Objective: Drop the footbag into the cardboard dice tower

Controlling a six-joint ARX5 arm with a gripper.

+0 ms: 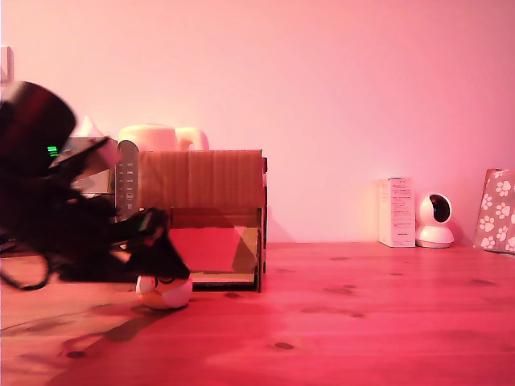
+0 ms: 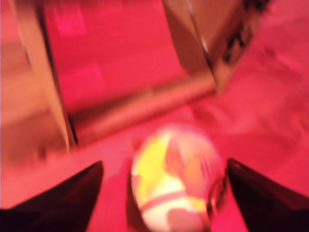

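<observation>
- One footbag (image 1: 165, 293), a soft round ball of cream, yellow and orange stitched panels, lay on the wooden table (image 1: 362, 322) just in front of the tower's opening, towards the exterior view's left.
- One cardboard dice tower (image 1: 211, 217), a boxy brown corrugated piece with a sloped inner ramp, stood right behind the ball.
- One black gripper (image 2: 164, 193) hung low over the ball, its two dark fingers (image 2: 72, 198) spread wide on either side, apparently clear of it.
- Far right in the exterior view stood one white carton (image 1: 397, 211), one round white camera (image 1: 435, 220) and one paw-print box (image 1: 497, 211).
</observation>
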